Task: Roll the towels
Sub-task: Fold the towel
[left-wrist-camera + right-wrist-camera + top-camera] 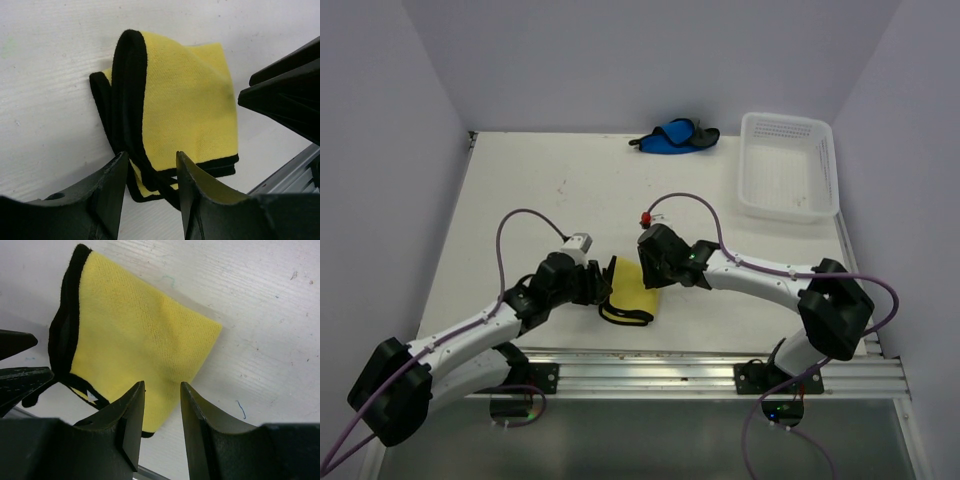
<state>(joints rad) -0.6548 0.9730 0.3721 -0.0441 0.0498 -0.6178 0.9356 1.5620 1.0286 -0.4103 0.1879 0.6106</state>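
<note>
Left gripper [151, 159] and right gripper [162, 388], jaws parted, flank the folded, nubby, black-edged yellow towel [632, 292].

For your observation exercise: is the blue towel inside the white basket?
No, the blue towel lies on the table, outside the basket.

- Pale lilac walls [620, 60] fill the top and both sides of the top view.
- A white table [550, 190], faintly scuffed, spans the centre.
- A metal rail [700, 375] runs along its lower edge.
- A glossy grey surface [650, 440] lies along the bottom.
- The light is soft and even.
</note>
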